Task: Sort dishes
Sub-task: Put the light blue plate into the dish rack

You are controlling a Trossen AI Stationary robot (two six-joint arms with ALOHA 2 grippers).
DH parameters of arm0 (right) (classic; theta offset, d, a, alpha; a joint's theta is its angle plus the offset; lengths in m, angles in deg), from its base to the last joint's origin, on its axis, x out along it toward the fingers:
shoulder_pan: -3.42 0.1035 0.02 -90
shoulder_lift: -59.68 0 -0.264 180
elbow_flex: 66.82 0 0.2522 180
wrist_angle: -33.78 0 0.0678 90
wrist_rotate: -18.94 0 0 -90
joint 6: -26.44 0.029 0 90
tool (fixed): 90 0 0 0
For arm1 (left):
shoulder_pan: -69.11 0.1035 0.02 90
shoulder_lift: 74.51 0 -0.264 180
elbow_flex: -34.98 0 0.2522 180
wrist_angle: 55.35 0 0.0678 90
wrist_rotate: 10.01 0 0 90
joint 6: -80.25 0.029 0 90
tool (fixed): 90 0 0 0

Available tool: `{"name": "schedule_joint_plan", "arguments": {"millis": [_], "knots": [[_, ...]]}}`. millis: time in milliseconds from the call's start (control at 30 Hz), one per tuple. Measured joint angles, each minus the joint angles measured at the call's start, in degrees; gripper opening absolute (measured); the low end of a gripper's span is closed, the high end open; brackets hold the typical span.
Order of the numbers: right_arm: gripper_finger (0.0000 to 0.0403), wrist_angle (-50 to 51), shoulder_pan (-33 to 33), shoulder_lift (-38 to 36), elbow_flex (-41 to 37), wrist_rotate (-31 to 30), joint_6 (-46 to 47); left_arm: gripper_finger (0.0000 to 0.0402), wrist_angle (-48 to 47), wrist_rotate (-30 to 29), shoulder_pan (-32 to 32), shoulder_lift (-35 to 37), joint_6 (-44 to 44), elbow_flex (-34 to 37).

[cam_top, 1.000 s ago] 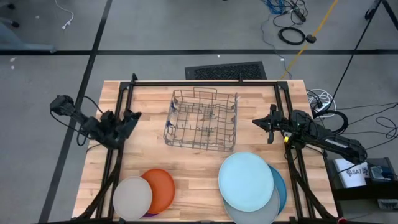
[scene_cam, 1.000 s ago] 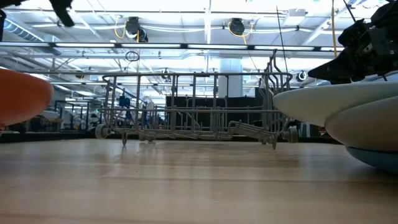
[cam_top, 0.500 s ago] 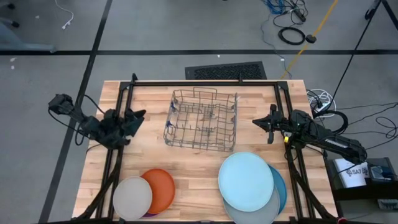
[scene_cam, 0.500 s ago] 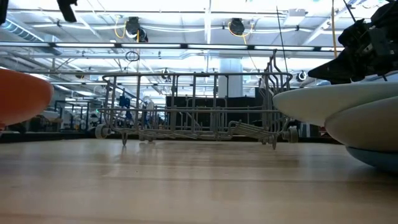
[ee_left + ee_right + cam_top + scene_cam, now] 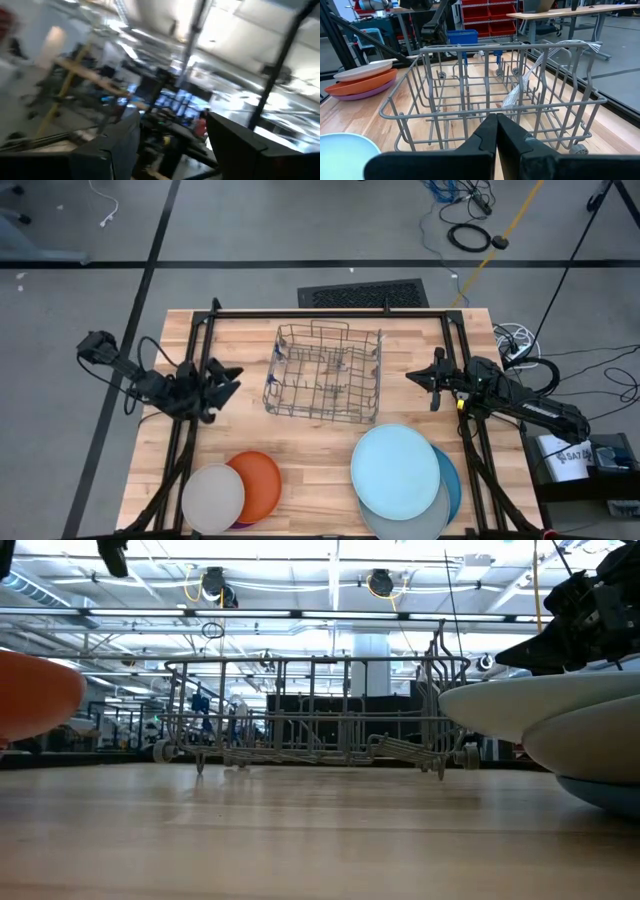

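Observation:
The dishes lie in two stacks near the table's front edge. On the right, a large light blue plate (image 5: 395, 469) lies on a darker blue one (image 5: 452, 486) and a pale grey one (image 5: 405, 523). On the left, an off-white plate (image 5: 212, 498) overlaps an orange one (image 5: 260, 482), with a purple rim (image 5: 355, 92) underneath. My left gripper (image 5: 231, 382) hovers open above the table's left side, tipped upward, with nothing between its fingers (image 5: 117, 145). My right gripper (image 5: 409, 377) is shut and empty at the right, pointing at the wire rack (image 5: 323, 372).
The grey wire dish rack (image 5: 490, 90) stands in the far middle of the table, between the two grippers. Black frame rails (image 5: 190, 440) run along both table sides. Bare wood (image 5: 315, 470) lies between the two plate stacks.
My left gripper has moved a little toward the table's right, toward the rack, tipping its fingers upward. It has stayed open. The right arm, the plates and the rack have kept still.

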Motion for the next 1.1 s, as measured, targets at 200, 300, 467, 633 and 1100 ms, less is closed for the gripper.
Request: {"name": "schedule_joint_plan", "arguments": {"millis": [200, 300, 467, 633, 1100], "knots": [[0.0004, -0.02, 0.0, -0.02, 0.0, 0.0, -0.02, 0.0228, -12.96, 5.44, 1.33, -1.66, -0.15, -5.22], [0.0004, -0.04, 0.0, -0.01, 0.0, 0.0, -0.02, 0.0228, -23.68, 7.88, 1.52, -3.06, -1.37, -9.11], [0.0004, -0.02, 0.0, -0.01, 0.0, 0.0, -1.02, 0.0228, -36.85, 8.74, 1.5, -8.66, 0.96, -15.64], [0.0004, -0.02, 0.0, -0.01, 0.0, 0.0, -2.19, 0.0228, -41.73, 9.01, 1.5, -17.44, 8.74, -21.48], [0.0004, -0.04, 0.0, -0.01, 0.0, -0.02, -2.62, 0.0228, -43.15, 13.41, 1.9, -47.69, 23.2, -36.77]]}}
